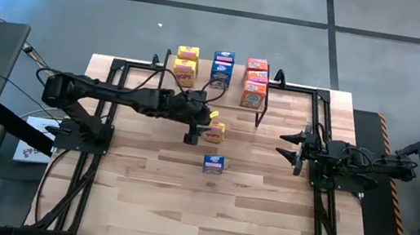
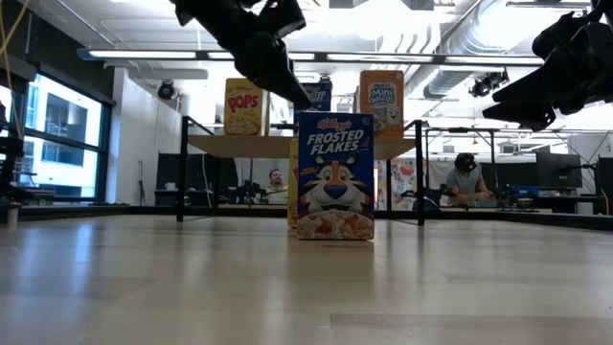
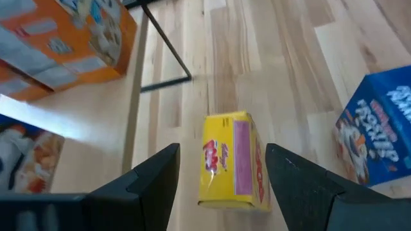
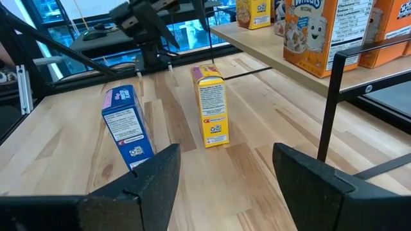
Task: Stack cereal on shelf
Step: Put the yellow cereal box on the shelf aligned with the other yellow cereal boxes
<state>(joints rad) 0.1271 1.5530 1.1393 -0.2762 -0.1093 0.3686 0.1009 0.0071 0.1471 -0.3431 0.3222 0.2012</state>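
The left end effector (image 1: 191, 138) hangs open at the centre of the high view, over the yellow box (image 1: 215, 131), which stands on the surface (image 1: 181, 204) between its fingers (image 3: 154, 179) in the wrist view, untouched. Just below it in the frame stands the blue box (image 1: 214, 163), upright and apart. The shelf (image 1: 229, 95) at upper centre carries yellow, blue and orange boxes in rows. The right end effector (image 1: 288, 145) waits open at the right, holding nothing
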